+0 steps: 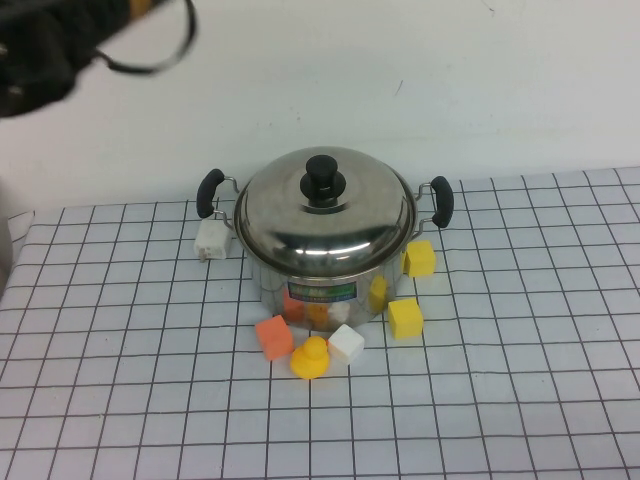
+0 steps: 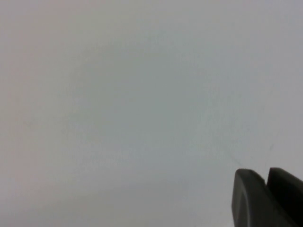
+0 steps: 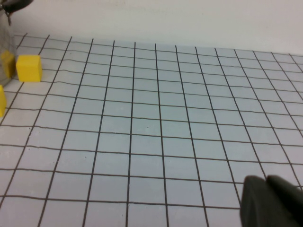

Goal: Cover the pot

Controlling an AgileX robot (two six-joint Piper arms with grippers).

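The pot (image 1: 322, 285) is seen near the middle of the gridded tabletop (image 1: 520, 400), with the domed lid (image 1: 325, 210) already seated on its rim and the black knob (image 1: 324, 178) upright on top. The cover step is judged done or nearly so.

For a clean finish, the lid should be checked for sitting level all round the rim. Any withdrawal should be made straight up and away, so the knob is not dragged and the pot is not nudged into the blocks around it.

The left gripper (image 2: 265, 196) is held high at the far left, off the tabletop; only a dark blurred arm is shown in the high view and a plain wall in its wrist view. It is nearly closed. The right gripper (image 3: 272, 201) is parked low over the bare grid to the right of the pot, outside the high view; it is closed and empty.

Around the pot's base are an orange block (image 1: 273, 336), a yellow duck (image 1: 310, 357), a white block (image 1: 346, 343), 2 yellow blocks (image 1: 405, 319) and a white block (image 1: 212, 240) by the left handle.

A colourful label (image 1: 322, 292) is stuck on the pot's front. Its writing is too small to be read. No brand can be made out.
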